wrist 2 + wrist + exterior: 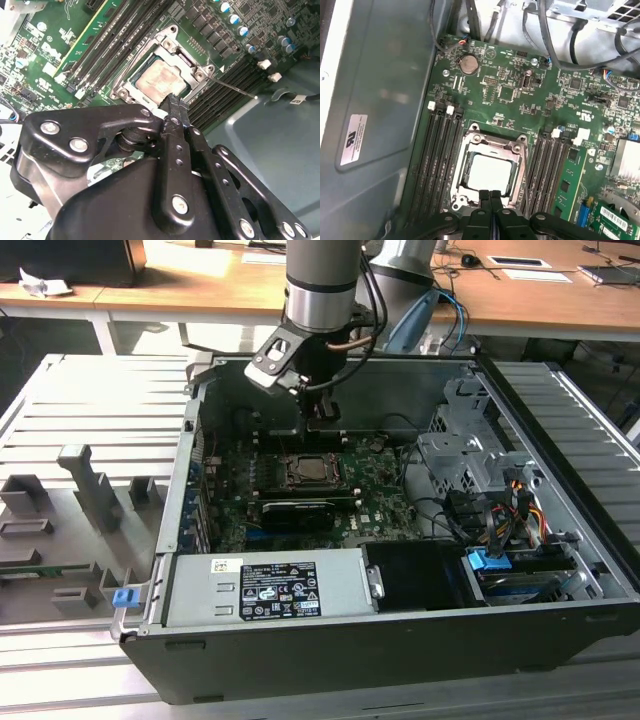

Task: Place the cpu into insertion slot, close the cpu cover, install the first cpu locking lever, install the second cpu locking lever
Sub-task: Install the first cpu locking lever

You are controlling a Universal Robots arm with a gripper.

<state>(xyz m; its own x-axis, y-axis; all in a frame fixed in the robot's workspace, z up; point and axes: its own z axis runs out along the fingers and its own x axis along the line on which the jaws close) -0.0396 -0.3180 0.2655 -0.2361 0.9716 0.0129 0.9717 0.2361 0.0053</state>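
In the exterior view my gripper (322, 422) hangs inside the open computer case (400, 650), low over the far edge of the socket in the middle of the motherboard (385, 505). The cpu (308, 471) lies flat there.

In the second wrist view my fingers (175, 130) are pressed together with nothing between them. Their tip is at the edge of the cpu cover (199, 75), which lies down around the chip. A thin locking lever (235, 88) juts from the socket's corner across the memory slots (225, 102).

In the first wrist view the cpu sits square in the insertion slot (464, 170), with the cover's frame flat over it.

I judge the lever work is in hand. To do it well, I should bear on the rod only, never on the chip's metal top. I should press steadily along the rod's arc so my tip does not slip onto the board.
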